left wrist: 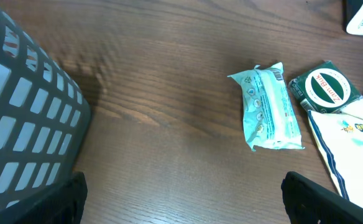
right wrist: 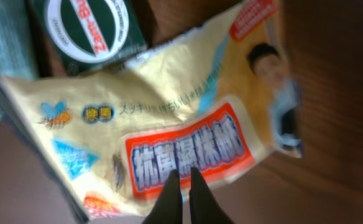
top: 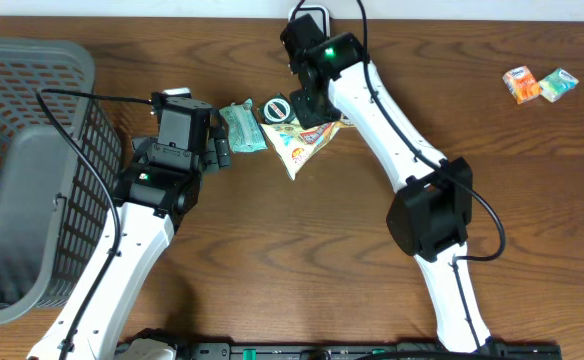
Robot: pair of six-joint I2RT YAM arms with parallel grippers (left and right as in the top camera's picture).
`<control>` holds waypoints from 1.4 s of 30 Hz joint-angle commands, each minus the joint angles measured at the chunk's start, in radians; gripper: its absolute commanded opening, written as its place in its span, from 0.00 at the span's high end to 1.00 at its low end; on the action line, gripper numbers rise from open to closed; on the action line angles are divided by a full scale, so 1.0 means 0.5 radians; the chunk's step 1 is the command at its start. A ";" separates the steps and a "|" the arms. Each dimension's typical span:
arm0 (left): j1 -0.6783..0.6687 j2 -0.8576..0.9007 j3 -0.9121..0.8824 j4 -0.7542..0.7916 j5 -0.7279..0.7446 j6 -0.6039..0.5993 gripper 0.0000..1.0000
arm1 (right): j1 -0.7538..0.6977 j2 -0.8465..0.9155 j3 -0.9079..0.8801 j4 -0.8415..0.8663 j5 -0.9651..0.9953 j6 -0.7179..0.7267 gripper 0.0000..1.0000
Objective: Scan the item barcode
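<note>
the flat yellow-and-white plastic packet with a red label [top: 300,148] lies near the far edge of the brown wooden desk [top: 272,260], beside a dark green box [top: 276,109]. the right gripper [right wrist: 186,180] is clenched, its tips against the packet. the left gripper [left wrist: 181,202] is spread wide and empty.

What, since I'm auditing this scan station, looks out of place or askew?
Two small cartons lie alone at the far right, well apart from the other items grouped in the middle. There the yellow packet lies askew and creased, crowding the green tin. Nothing looks spilled or torn.
</note>
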 commanded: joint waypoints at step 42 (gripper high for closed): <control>0.006 -0.014 0.007 0.000 -0.034 0.026 0.02 | 0.161 -0.175 -0.478 0.088 0.506 0.181 0.01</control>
